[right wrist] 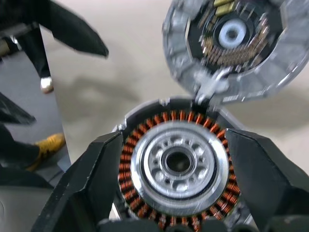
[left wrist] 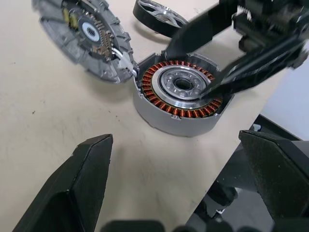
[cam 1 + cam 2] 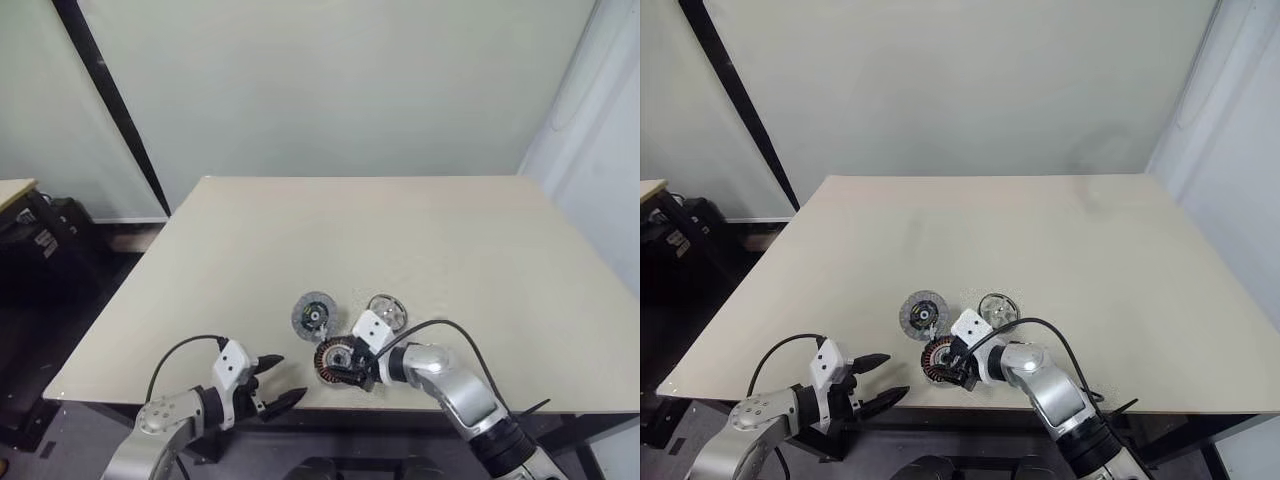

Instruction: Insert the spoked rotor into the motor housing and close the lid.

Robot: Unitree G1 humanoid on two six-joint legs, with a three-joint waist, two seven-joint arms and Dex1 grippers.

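Rotor (image 3: 386,311) sits on the surface (image 3: 400,230) just behind the housing (image 2: 179,96); lid (image 3: 314,315) beside. Rigid, shiny, likely slippery metal, so I'd pinch its rim. My right gripper (image 1: 176,159) straddles the housing, released; left gripper (image 3: 275,381) spread, empty.

Beige table (image 3: 300,230), pale wall (image 3: 330,80) (dark floor (image 3: 60,300))

Looks like a lab or test room: bare beige table (image 3: 420,240), plain pale walls (image 3: 330,80), black post (image 3: 110,100) in the left corner, dark equipment clutter (image 3: 40,240) on the floor past the table's left edge.
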